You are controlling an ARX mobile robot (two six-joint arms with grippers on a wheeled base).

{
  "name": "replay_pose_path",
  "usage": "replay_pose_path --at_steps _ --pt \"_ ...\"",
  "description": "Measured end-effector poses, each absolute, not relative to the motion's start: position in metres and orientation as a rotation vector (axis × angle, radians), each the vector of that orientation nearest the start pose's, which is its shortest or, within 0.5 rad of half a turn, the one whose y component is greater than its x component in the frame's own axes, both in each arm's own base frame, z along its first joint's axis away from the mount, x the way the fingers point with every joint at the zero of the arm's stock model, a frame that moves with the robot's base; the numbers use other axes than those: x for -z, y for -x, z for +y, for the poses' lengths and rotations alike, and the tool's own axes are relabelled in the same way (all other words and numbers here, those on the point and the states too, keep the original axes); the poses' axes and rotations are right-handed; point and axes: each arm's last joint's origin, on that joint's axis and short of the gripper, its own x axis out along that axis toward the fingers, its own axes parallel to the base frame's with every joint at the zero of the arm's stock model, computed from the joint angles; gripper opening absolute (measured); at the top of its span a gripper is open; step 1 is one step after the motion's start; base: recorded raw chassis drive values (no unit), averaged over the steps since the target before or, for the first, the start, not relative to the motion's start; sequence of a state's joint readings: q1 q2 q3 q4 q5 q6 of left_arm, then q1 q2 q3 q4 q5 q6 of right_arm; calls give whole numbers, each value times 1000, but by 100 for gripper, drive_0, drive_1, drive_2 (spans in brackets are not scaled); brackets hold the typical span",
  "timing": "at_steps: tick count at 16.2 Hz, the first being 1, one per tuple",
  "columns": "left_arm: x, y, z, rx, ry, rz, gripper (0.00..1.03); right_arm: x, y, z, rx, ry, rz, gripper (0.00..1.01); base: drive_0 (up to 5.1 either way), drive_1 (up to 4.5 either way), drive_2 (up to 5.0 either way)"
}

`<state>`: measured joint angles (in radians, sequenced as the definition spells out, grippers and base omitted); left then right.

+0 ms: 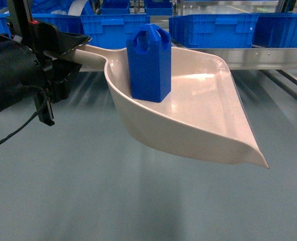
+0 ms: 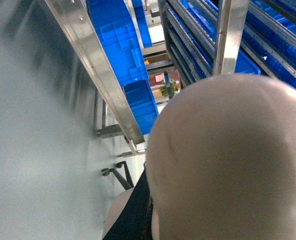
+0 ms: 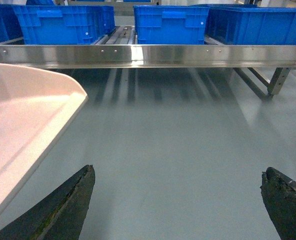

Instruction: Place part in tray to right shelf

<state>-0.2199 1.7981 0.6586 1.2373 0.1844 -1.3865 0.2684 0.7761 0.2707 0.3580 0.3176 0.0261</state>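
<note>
In the head view the tray (image 1: 203, 115) hung nearest the camera, held out level over the grey floor (image 1: 88, 201), its handle running back to the left gripper (image 1: 63, 50). The jaws seemed closed on that handle, though dark housing covered the contact itself. The part (image 1: 149, 63) stood upright in the deep end of the tray, near the handle. The right shelf (image 1: 259, 54) lay beyond, its steel rail level with the far rim and its blue crates (image 1: 218, 27) behind. To do the carry well, I judged the tray should stay flat and move slowly, since the tall block could tip or slide toward the open lip.

The left wrist view was mostly filled by the tray's pale underside (image 2: 228, 160); the fingers were hidden, and the rack appeared as tilted rails and blue crates.

In the right wrist view the right gripper (image 3: 178, 205) was spread wide and empty above the floor, with both fingertips partly cropped. The tray's rim (image 3: 32, 115) entered from the left, showing only a sliver of blue. The shelf rail (image 3: 148, 55) crossed ahead, apart from everything.
</note>
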Motion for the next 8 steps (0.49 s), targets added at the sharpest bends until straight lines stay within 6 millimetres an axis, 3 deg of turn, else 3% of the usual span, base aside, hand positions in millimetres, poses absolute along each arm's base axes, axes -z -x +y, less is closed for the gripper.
replay_pose_path --at_steps 1,8 --pt "-173 -323 -78 404 1367 198 16 -208 -166 36 51 17 141 98 0 0 0" --pt "-173 -323 -76 401 1368 188 16 -208 -166 36 51 17 142 98 39 434 -357"
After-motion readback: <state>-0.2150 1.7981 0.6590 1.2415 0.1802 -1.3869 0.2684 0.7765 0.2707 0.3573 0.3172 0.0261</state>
